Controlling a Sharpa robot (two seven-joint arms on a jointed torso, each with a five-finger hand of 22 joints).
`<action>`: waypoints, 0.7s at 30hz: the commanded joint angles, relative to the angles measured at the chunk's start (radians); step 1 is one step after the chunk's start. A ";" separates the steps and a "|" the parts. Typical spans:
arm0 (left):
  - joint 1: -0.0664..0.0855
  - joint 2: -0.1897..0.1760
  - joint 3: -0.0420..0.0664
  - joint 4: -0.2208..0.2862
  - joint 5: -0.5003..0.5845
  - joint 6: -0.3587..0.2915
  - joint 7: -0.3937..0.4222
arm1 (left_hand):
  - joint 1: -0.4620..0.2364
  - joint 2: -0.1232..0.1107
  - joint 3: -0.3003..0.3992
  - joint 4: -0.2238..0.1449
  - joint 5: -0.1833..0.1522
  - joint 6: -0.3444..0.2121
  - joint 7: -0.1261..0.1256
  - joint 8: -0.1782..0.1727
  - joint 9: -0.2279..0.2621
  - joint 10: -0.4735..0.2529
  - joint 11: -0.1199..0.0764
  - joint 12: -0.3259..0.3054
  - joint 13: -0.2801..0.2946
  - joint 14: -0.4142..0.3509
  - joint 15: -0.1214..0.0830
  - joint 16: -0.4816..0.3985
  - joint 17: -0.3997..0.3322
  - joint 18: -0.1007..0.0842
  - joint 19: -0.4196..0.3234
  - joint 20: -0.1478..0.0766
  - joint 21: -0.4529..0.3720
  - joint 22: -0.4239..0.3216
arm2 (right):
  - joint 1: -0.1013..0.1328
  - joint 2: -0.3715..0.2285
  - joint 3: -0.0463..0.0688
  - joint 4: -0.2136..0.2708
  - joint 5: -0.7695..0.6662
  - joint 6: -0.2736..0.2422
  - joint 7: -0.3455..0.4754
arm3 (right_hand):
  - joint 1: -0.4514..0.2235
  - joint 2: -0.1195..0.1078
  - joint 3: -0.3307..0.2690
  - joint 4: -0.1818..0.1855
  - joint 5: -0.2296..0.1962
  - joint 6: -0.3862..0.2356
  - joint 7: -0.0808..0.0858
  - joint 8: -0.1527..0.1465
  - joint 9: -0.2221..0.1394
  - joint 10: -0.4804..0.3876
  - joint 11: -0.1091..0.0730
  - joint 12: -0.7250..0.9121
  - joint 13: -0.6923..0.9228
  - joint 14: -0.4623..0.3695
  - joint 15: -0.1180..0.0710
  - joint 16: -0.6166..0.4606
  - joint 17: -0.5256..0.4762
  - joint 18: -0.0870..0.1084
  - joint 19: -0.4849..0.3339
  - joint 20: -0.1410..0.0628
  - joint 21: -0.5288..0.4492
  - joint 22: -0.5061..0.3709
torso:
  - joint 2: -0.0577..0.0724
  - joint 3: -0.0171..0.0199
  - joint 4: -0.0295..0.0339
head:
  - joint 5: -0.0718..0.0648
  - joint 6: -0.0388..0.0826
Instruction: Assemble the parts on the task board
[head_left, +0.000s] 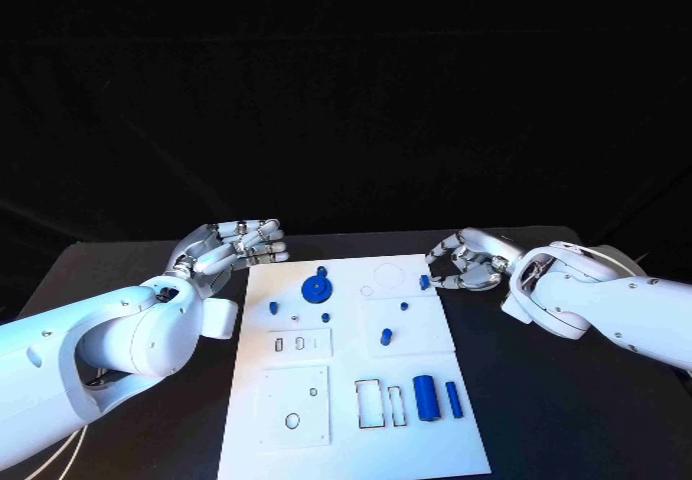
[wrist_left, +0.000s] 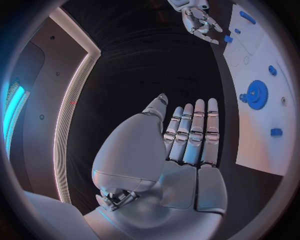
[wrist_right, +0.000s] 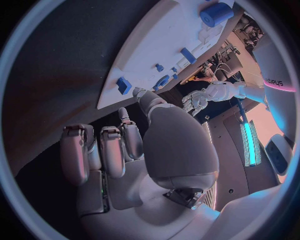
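The white task board (head_left: 353, 440) lies in the middle of the black table. A blue gear (head_left: 315, 290) sits at its far left, with several small blue parts around it. My left hand (head_left: 238, 245) hovers at the board's far left corner, fingers straight and side by side (wrist_left: 190, 135), holding nothing. My right hand (head_left: 464, 265) is at the board's far right edge, fingers half curled and apart. A small blue block (head_left: 426, 282) stands on that edge, and the thumb tip (wrist_right: 141, 93) lies right beside this block (wrist_right: 124, 85); no grip on it shows.
A blue cylinder (head_left: 426, 397) and a thin blue bar (head_left: 453, 400) lie at the board's near right, beside two narrow slots (head_left: 379, 404). A small blue peg (head_left: 387, 337) stands mid-board. Bare black table (head_left: 577, 400) flanks the board on both sides.
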 joint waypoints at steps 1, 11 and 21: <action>0.000 -0.001 0.000 0.004 0.001 0.021 0.009 | -0.001 0.002 -0.003 -0.004 0.001 0.000 0.002 -0.004 0.001 -0.003 0.001 -0.004 0.000 -0.006 -0.002 -0.003 0.001 0.002 -0.008 -0.001 -0.007 -0.001 | -0.006 0.008 0.000 -0.011 -0.015 0.034 -0.009 | -0.004 -0.006 -0.012 0.001 0.006 -0.013 0.003 -0.010 -0.003 -0.011 0.001 -0.005 0.054 0.086 0.011 0.003 0.188 0.008 -0.003 0.007 -0.006 0.137 | 0.003 0.0018 0.0016 | 0.004 -0.002; 0.000 -0.005 0.000 0.007 0.001 0.020 0.009 | -0.001 0.002 -0.003 -0.005 0.001 0.000 0.002 -0.004 0.001 -0.003 0.000 -0.004 0.000 -0.005 -0.002 -0.003 0.001 0.002 -0.008 -0.001 -0.007 -0.002 | -0.017 0.035 -0.001 -0.035 -0.021 0.031 -0.019 | -0.001 -0.005 -0.031 0.001 0.009 -0.031 0.008 -0.028 -0.008 -0.017 0.006 -0.009 0.050 0.086 0.015 0.002 0.188 0.009 -0.005 0.010 -0.010 0.134 | 0.002 0.0016 0.0024 | 0.010 -0.007; 0.000 -0.008 0.000 0.009 0.001 0.019 0.009 | -0.001 0.002 -0.003 -0.005 0.001 0.000 0.002 -0.004 0.001 -0.003 0.000 -0.004 0.000 -0.005 -0.002 -0.003 0.001 0.002 -0.008 -0.001 -0.007 -0.002 | -0.021 0.055 -0.001 -0.056 -0.029 0.020 -0.029 | 0.003 0.011 -0.037 0.004 0.010 -0.011 0.006 -0.023 -0.004 -0.006 0.004 0.001 0.061 0.087 0.015 0.005 0.194 0.007 0.001 0.011 -0.004 0.142 | 0.002 0.0011 0.0020 | 0.007 -0.009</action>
